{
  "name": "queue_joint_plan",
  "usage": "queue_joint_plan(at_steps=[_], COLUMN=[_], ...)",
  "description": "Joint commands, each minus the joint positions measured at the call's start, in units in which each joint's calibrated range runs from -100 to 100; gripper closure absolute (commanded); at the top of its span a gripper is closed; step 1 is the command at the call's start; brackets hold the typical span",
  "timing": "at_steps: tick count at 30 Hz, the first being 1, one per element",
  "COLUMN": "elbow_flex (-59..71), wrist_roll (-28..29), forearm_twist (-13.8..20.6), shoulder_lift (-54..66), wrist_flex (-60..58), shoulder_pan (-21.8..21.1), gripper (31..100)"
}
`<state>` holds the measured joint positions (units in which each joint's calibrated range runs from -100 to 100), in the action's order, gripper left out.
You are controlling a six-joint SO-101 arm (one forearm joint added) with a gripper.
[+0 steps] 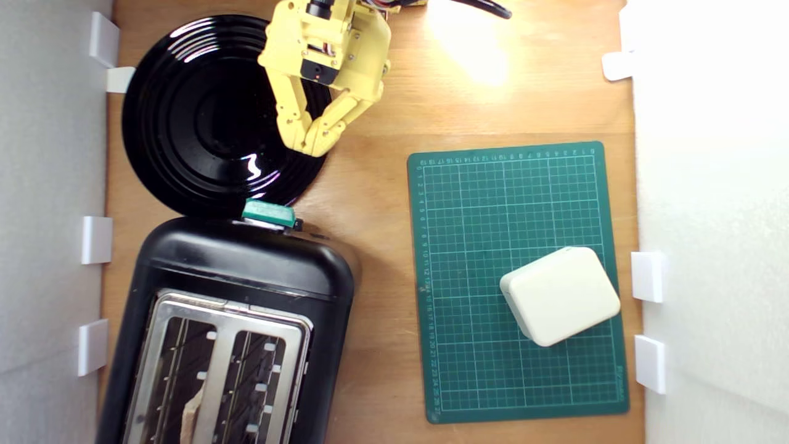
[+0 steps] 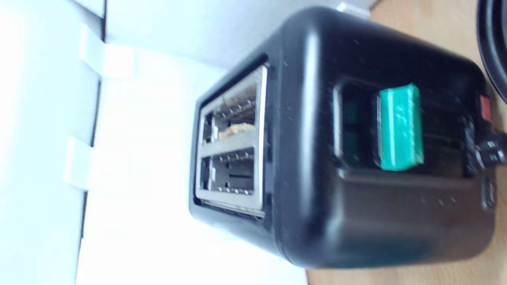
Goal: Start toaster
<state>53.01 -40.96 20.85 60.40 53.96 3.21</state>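
Toaster (image 1: 246, 271) stands on the bench (image 1: 382, 197) at the exterior view's lower left, silver top facing the camera, two slots open; a pale piece of bread shows in one slot (image 2: 237, 128). Teal-green lever (image 1: 268, 213) sticks out from the end face nearest the black plate (image 1: 185, 117). Gripper (image 1: 313, 143) hangs over the plate's rim, apart from the lever, yellow jaws drawn together to a narrow point with nothing between them. Wrist view faces the lever end-on, slightly blurred; lever (image 2: 398, 127) sits partway along its slot, red button (image 2: 485, 109) beside it. Cream box (image 1: 560, 295) rests on the green cutting mat (image 1: 518, 185), well clear. Risks, as judged: the lever is small and smooth, so narrow tips could slide off it; an off-axis push might shove the toaster along the bench instead of latching; a low approach may clip the plate.
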Motion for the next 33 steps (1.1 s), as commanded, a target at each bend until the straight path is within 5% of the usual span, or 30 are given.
queue_joint_plan(at_steps=[1, 6, 14, 33], elbow_flex=[-9.9, -17.3, -28.0, -39.8], wrist_roll=[-3.5, -6.1, -5.0, 0.6], forearm_twist=[0.3, 0.1, -6.3, -6.7], shoulder_lift=[-3.8, -9.2, -17.7, -32.3], wrist_flex=[0.3, 0.0, -0.1, -0.6], shoulder_pan=[3.1, 8.1, 12.2, 10.0], gripper=[98.9, 98.8, 98.8, 98.8])
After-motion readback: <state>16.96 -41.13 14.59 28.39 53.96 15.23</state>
